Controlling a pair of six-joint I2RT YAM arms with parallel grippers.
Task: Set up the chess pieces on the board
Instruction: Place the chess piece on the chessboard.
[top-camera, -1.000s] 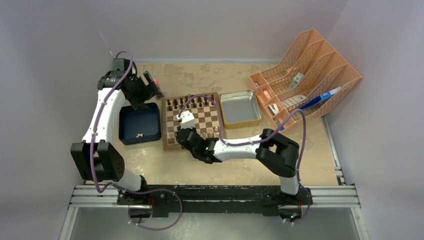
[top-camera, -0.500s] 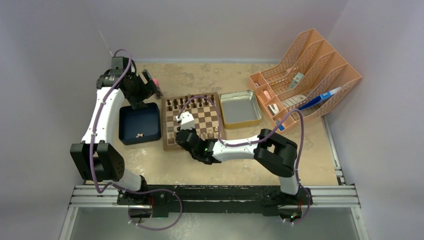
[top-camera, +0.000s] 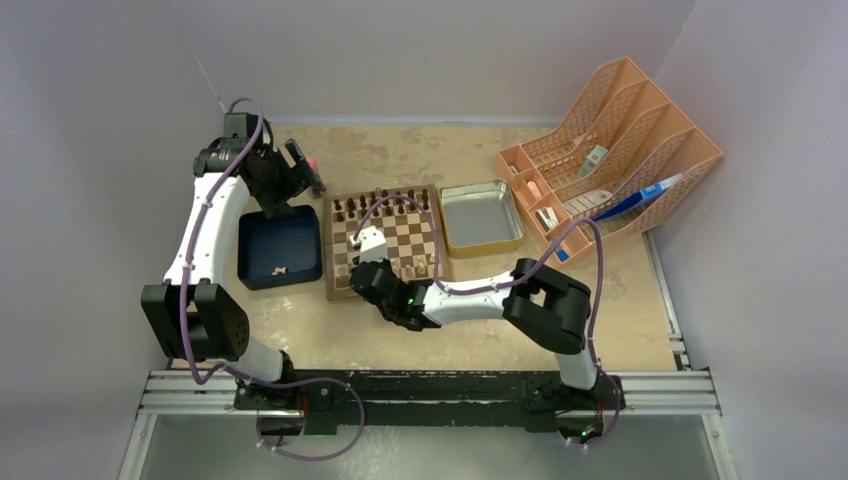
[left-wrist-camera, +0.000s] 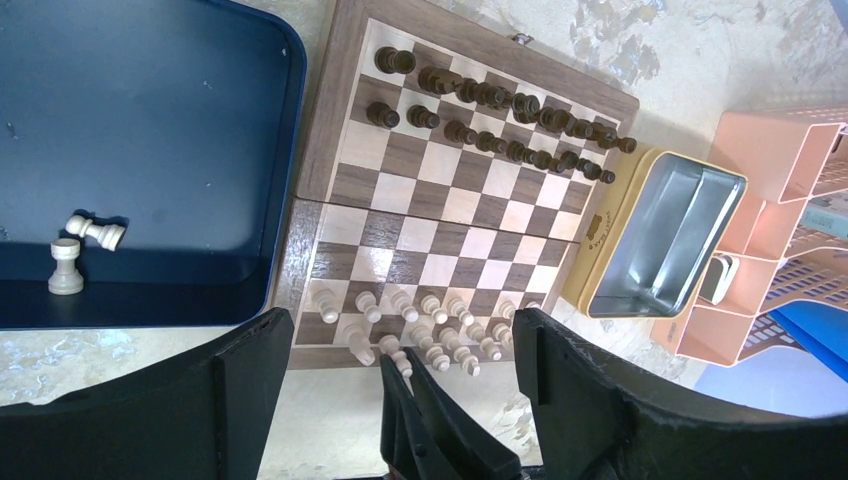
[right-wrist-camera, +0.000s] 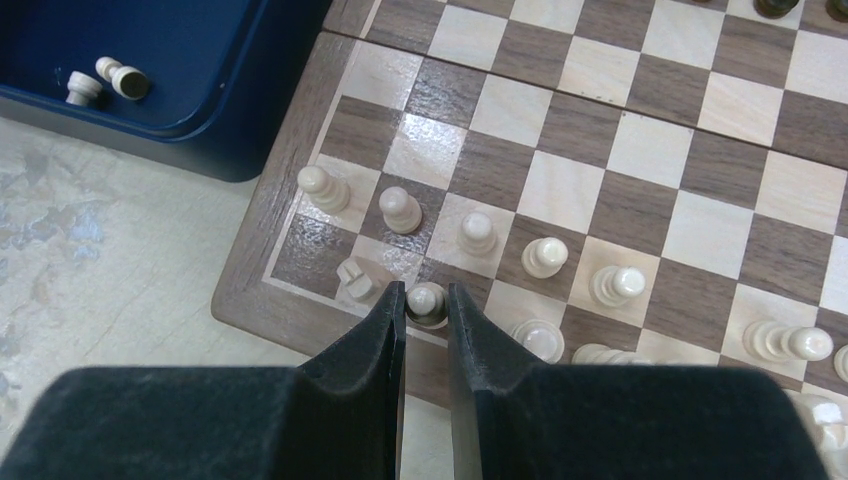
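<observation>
Wooden board (top-camera: 331, 250) lies mid-table, and the right claw (right-wrist-camera: 425, 305) sits low over its near left corner. That claw's fingers (right-wrist-camera: 390, 325) stand almost together, pinching a pale piece (right-wrist-camera: 427, 297) that stands on the board's nearest row, two squares in from the corner. Another piece (right-wrist-camera: 355, 277) sits between it and the empty corner square. More pale pieces (right-wrist-camera: 540, 256) stand in the two rows along the board's near edge, some of them crowded and leaning toward its right end. Dark pieces (left-wrist-camera: 500, 125) stand in two rows along the board's far edge.

Off the board's far left corner the left claw (top-camera: 303, 165) hangs raised, its jaws spread wide with nothing between them.

Against the board's left side lies a dark blue tray (top-camera: 290, 240). Two pale figures lie close together in it: a rook (left-wrist-camera: 65, 266) upright and a second piece (left-wrist-camera: 97, 232) on its side. Just right of the board is a metal tin (top-camera: 481, 218), open side up, and beyond that an orange rack (top-camera: 620, 130).
</observation>
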